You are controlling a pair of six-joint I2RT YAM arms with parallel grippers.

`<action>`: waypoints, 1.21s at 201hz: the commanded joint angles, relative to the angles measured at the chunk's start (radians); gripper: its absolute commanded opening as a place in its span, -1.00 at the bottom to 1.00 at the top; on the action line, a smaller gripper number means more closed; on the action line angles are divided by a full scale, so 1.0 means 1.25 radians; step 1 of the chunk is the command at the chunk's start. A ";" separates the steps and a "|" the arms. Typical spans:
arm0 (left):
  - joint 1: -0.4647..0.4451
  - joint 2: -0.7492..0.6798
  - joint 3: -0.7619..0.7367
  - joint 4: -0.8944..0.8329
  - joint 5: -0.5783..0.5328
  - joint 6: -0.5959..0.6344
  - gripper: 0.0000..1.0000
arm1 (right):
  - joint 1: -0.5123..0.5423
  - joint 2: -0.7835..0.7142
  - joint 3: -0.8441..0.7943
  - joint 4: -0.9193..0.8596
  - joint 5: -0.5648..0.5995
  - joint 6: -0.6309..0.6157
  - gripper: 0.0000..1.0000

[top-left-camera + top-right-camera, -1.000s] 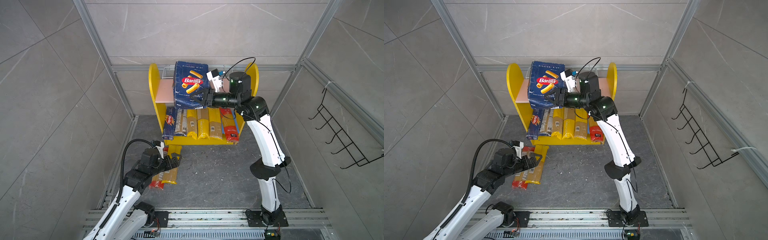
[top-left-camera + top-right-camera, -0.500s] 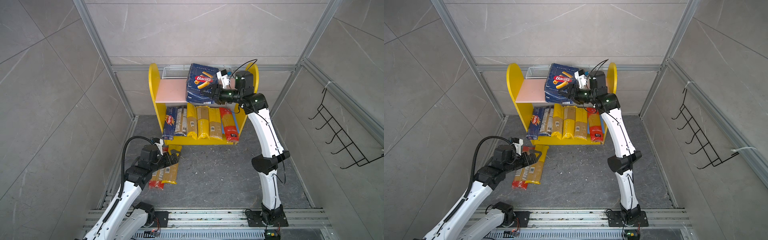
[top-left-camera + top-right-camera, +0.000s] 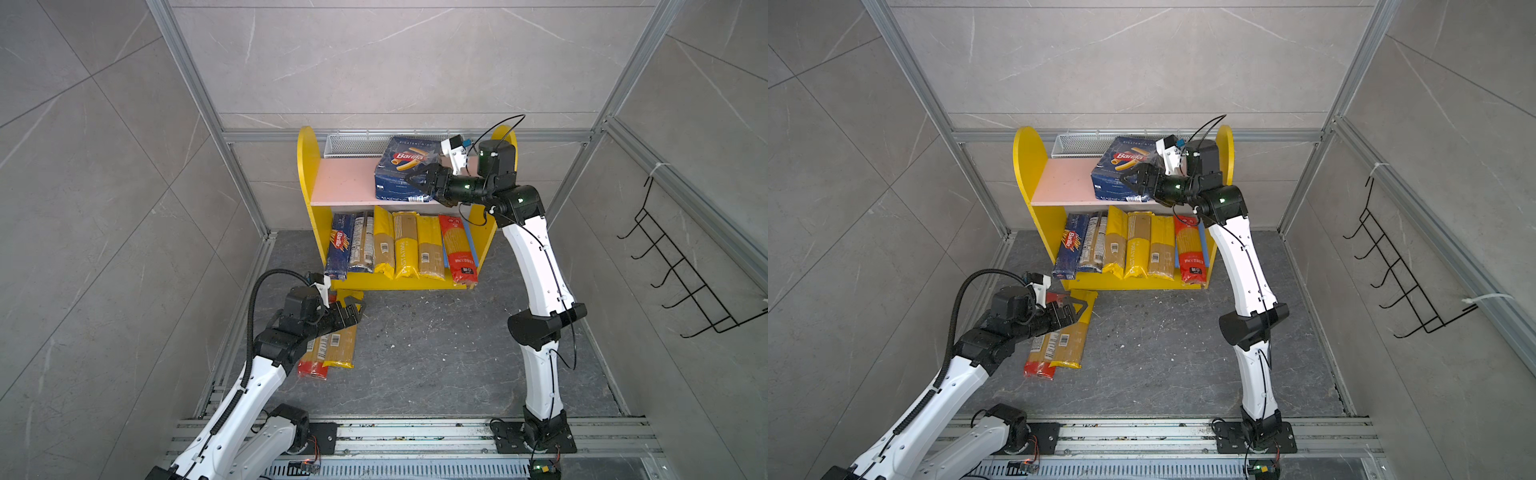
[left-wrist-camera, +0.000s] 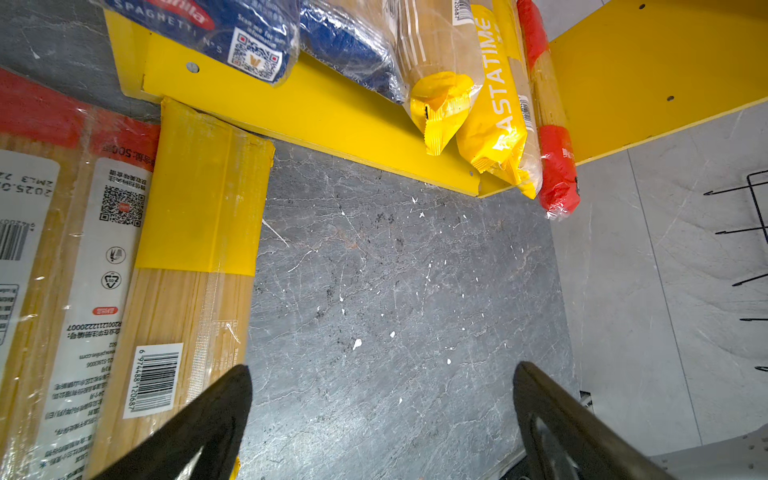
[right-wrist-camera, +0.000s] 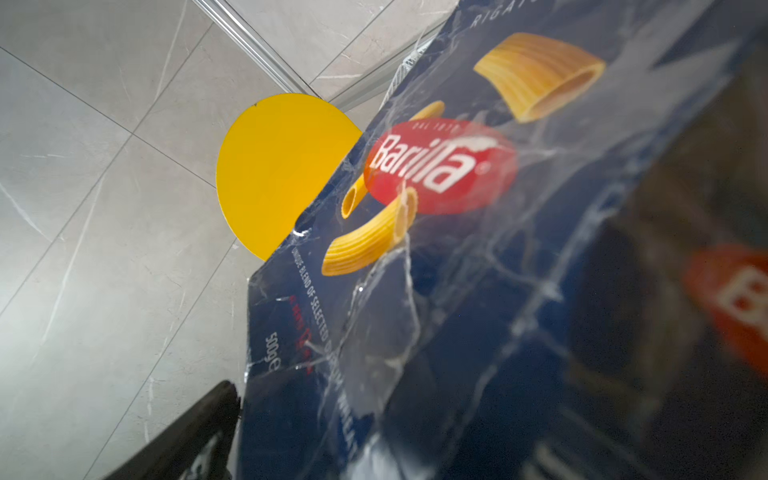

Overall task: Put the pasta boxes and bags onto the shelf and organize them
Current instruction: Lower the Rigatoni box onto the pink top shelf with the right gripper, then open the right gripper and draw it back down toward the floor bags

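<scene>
Since a second ago the rigatoni box (image 3: 401, 174) has come out of mid-air in front of the shelf (image 3: 307, 174) and now lies on the shelf's pink upper board (image 3: 345, 183), at the right arm's end. In both top views the right gripper (image 3: 413, 188) has its jaws spread wide around the box's front edge, so we judge the box released or nearly so. On the shelf's lower board six packs (image 3: 405, 245) lie side by side. Two are left on the bench (image 3: 436, 353) in front of the shelf: a yellow-ended bag (image 3: 340, 345) and a red-ended bag (image 3: 311, 361). The left gripper (image 3: 351, 309) hangs over them, wide and empty.

From the left wrist, we see the left gripper (image 4: 382, 370) gaping above bare bench, with the yellow-ended bag (image 4: 195, 232) just beside one jaw and touching the shelf's foot (image 4: 332, 112).

From the right wrist, the box (image 5: 436, 249) fills the view, with one dark finger (image 5: 199, 432) just beside its edge.

We count seven packs shelved and two to go, and the upper board has room for them.
</scene>
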 commanded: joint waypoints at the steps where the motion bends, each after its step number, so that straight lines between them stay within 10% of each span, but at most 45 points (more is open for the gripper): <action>1: 0.004 -0.007 0.015 0.023 0.022 -0.001 0.99 | -0.008 -0.076 -0.023 -0.048 0.078 -0.071 0.96; 104: 0.005 -0.027 -0.006 0.027 0.030 -0.015 0.99 | -0.022 -0.223 -0.214 -0.100 0.169 -0.152 0.95; 243: 0.005 -0.186 -0.137 -0.092 -0.108 -0.100 1.00 | -0.004 -0.716 -0.892 0.040 0.160 -0.167 0.96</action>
